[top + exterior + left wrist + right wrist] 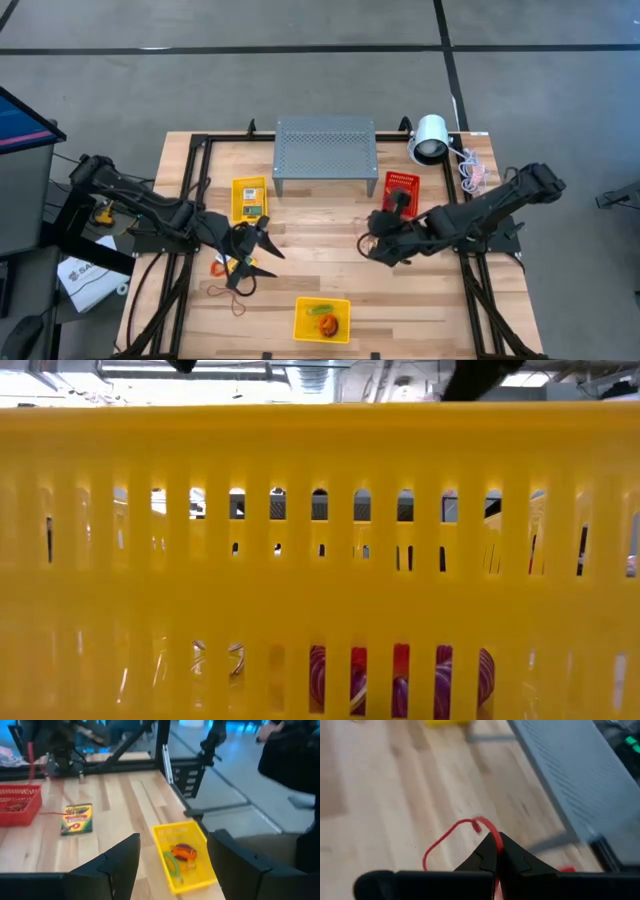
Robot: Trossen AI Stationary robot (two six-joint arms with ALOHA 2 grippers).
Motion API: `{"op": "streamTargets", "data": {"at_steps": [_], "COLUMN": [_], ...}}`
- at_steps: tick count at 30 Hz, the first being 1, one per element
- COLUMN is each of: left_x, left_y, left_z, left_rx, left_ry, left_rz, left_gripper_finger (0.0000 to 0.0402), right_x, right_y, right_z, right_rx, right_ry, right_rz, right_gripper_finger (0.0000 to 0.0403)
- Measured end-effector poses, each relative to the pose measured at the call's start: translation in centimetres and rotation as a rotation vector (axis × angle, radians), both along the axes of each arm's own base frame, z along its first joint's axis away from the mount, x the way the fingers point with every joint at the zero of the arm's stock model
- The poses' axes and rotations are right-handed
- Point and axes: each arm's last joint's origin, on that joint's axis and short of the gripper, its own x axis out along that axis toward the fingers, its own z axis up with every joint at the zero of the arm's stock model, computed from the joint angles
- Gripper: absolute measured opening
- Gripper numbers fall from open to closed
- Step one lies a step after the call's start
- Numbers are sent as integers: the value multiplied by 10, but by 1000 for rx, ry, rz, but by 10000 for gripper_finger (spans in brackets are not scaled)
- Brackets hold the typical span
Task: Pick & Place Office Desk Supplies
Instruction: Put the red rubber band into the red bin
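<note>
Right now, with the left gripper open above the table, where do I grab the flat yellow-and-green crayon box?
Pinch the flat yellow-and-green crayon box across its long edges, coming straight down: it lies flat on the wooden table, with wood showing along both edges.

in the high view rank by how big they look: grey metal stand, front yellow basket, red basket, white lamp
1. grey metal stand
2. front yellow basket
3. red basket and white lamp: look about alike, and the right arm covers part of the red basket, so unranked.
</note>
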Motion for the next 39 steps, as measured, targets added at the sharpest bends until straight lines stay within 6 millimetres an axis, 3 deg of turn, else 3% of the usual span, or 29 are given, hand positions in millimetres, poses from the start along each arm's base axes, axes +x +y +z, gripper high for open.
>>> {"op": "streamTargets", "data": {"at_steps": [10, 22, 28, 39], "left_x": [-4, -13, -16, -17], "left_y": [-7, -28, -33, -33], "left_z": [-19, -18, -17, -17], "left_rx": [-148, -211, -208, -204], "left_ry": [-76, -104, -122, -125], "left_rz": [-20, -80, -49, -31], "left_gripper_finger": [218, 207, 204, 205], "right_x": [-31, -71, -71, -63], "right_y": [-36, -85, -97, -117], "right_z": [-22, -24, -39, -93], "right_rx": [-26, -14, -17, 68], "right_ry": [76, 59, 87, 169], "right_rz": [-189, -365, -408, -422], "right_gripper_finger": [0, 0, 0, 0]}}
